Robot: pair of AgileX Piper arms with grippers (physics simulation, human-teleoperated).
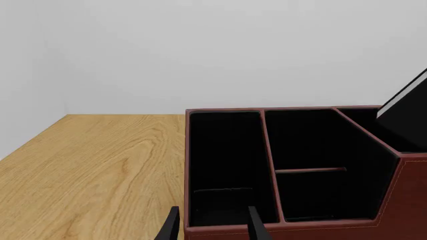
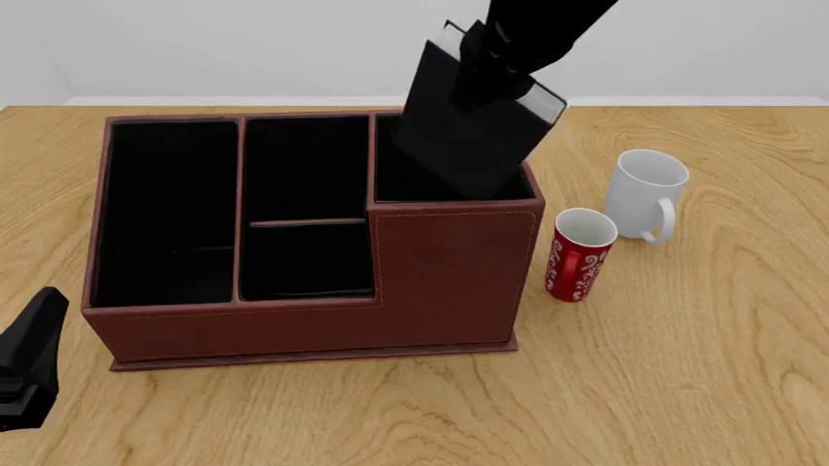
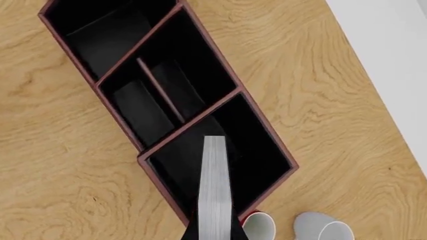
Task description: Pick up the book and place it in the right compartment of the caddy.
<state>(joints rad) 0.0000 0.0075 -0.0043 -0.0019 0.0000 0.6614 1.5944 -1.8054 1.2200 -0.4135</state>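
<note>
A wooden table is shown with a large reddish-brown caddy standing on it, black inside and divided into a long narrow section, two small middle sections and a square section with taller walls.

A thick black book with white page edges is held by the right gripper at its upper end. The book is tilted, its top leaning towards the white mug side, and its lower end is only just at the opening of the right compartment, about level with the rim of the raised front wall. The tilt seems to be what lets the book's lower corner clear the tall walls on the way in. In the right wrist view the page edges are seen running down towards that same square section. The fingers are clamped on the book; it has not been let go.

The left gripper is parked low near the caddy's front left corner, out of the way, its fingers narrowly parted and holding nothing.

A red patterned cup stands just beside the caddy's right wall, and a white mug is just beyond it. Both are close to the descent path, so the release is judged to call for a straight lowering.
</note>
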